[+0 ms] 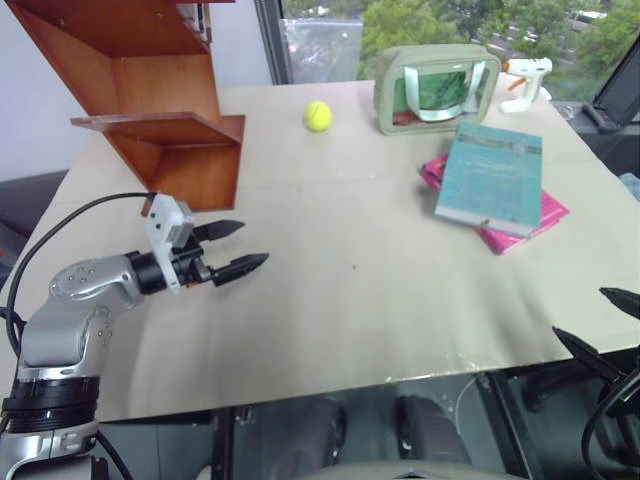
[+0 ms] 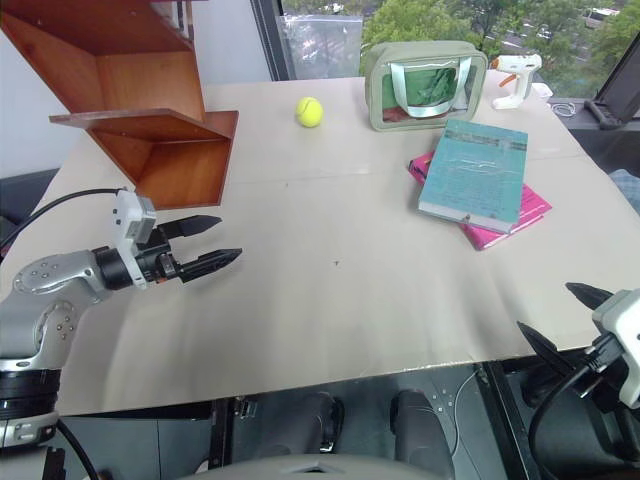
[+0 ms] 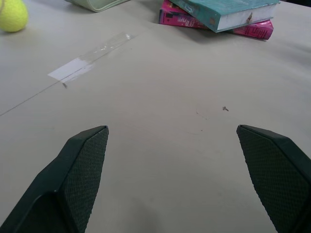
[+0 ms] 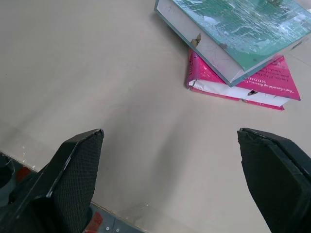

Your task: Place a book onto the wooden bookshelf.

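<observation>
Right now both pincers gape empty, so send your right pincer (image 2: 565, 315) toward the teal book (image 1: 490, 177) at two o'clock on the worktop (image 1: 350, 290), lifting it cleanly off the pink book (image 1: 548, 212).

tennis ball (image 1: 317, 115), green pouch (image 1: 436, 87) (handled), pink book (image 1: 549, 212); table (image 1: 350, 290)

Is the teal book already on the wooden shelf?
No, the teal book lies on the pink book on the table, apart from the wooden bookshelf.

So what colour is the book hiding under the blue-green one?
Bright pink. The pink book shows best in the right wrist view, under the teal book.
</observation>
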`<move>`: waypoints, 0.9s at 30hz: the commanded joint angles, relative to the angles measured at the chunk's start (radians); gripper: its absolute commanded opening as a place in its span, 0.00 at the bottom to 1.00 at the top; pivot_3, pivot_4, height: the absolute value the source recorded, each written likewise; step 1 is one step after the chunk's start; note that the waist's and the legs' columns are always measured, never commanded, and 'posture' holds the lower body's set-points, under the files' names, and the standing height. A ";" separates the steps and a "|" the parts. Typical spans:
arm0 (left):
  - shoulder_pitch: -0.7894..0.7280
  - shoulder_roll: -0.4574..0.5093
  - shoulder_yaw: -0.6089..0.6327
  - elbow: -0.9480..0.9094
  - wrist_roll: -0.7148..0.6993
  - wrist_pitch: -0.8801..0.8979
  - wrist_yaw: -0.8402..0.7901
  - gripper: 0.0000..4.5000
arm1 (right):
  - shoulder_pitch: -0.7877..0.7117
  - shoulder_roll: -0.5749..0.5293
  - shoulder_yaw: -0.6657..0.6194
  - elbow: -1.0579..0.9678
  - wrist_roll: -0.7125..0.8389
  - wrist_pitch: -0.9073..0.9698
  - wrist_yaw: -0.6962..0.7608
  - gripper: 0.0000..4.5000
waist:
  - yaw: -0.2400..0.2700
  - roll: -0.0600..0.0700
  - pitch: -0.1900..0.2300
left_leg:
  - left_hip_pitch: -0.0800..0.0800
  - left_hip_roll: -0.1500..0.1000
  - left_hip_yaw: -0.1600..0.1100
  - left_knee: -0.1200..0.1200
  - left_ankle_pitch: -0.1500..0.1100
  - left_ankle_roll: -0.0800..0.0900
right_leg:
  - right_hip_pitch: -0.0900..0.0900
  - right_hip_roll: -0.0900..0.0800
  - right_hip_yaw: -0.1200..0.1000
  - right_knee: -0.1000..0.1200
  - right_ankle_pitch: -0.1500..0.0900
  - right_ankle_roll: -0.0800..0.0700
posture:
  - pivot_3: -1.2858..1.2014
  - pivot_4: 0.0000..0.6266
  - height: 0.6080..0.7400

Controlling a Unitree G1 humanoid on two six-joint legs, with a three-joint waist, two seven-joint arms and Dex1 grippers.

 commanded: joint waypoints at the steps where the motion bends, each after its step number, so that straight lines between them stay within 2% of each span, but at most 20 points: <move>1: -0.028 0.013 0.005 0.000 -0.016 -0.010 -0.033 0.98 | -0.019 -0.011 -0.012 -0.025 0.004 0.006 -0.023 1.00 | 0.000 0.000 0.000 | 0.000 0.000 0.000 0.000 0.000 0.000 | 0.000 0.000 0.000 0.000 0.000 0.000 | 0.52 0.24 1.00; 6: -0.080 -0.010 -0.010 -0.028 -0.079 0.035 -0.062 0.98 | -0.130 -0.043 0.053 -0.001 0.000 0.097 -0.119 1.00 | -0.001 0.000 0.000 | 0.000 0.000 0.000 0.000 0.000 0.000 | 0.000 0.000 0.000 0.000 0.000 0.000 | 0.52 0.24 1.00; 9: -0.081 -0.010 -0.018 -0.051 -0.091 0.043 -0.073 1.00 | -0.203 -0.069 0.084 0.024 -0.008 0.150 -0.166 0.67 | -0.001 0.000 0.000 | -0.001 0.000 0.000 0.000 0.001 -0.001 | -0.001 0.000 0.000 0.000 0.000 0.000 | 0.52 0.24 1.00; 12: -0.093 -0.020 -0.043 -0.087 -0.093 0.040 -0.074 1.00 | -0.333 -0.109 0.146 0.089 -0.038 0.211 -0.242 0.41 | -0.003 0.000 0.000 | -0.001 0.000 0.000 0.000 0.002 -0.004 | -0.001 0.000 0.000 0.000 0.000 0.000 | 0.52 0.24 1.00; 15: -0.133 -0.051 -0.092 -0.138 -0.108 0.046 -0.072 1.00 | -0.577 -0.206 0.311 0.262 -0.159 0.319 -0.372 0.41 | -0.002 0.000 0.001 | -0.001 0.000 0.001 0.000 0.002 -0.004 | -0.001 -0.001 0.000 -0.001 0.000 0.000 | 0.52 0.24 1.00; 18: -0.174 -0.086 -0.123 -0.161 -0.110 0.048 -0.058 1.00 | -0.841 -0.259 0.480 0.537 -0.247 0.296 -0.378 0.41 | -0.009 0.000 0.002 | -0.001 -0.001 0.003 0.001 0.003 -0.004 | -0.001 -0.001 0.002 -0.001 0.001 0.000 | 0.52 0.24 1.00; 21: -0.196 -0.106 -0.135 -0.169 -0.110 0.054 -0.045 1.00 | -1.086 -0.263 0.619 0.871 -0.372 0.195 -0.407 0.41 | -0.010 0.001 0.002 | -0.001 0.000 0.004 0.001 0.003 -0.004 | -0.002 0.000 0.001 0.000 0.000 -0.001 | 0.52 0.24 1.00; 23: -0.197 -0.114 -0.145 -0.178 -0.105 0.054 -0.031 1.00 | -1.238 -0.245 0.684 1.099 -0.427 0.094 -0.396 0.41 | -0.010 0.001 0.002 | -0.005 0.000 0.004 -0.001 0.003 -0.004 | -0.008 0.001 0.002 0.001 0.001 -0.001 | 0.52 0.24 1.00; 27: -0.183 -0.124 -0.135 -0.198 -0.110 0.059 -0.001 1.00 | -1.492 -0.179 0.754 1.507 -0.496 -0.082 -0.398 0.41 | -0.028 0.001 0.002 | -0.010 -0.001 0.008 -0.004 0.003 -0.004 | -0.015 0.000 0.005 0.000 0.001 -0.001 | 0.52 0.24 1.00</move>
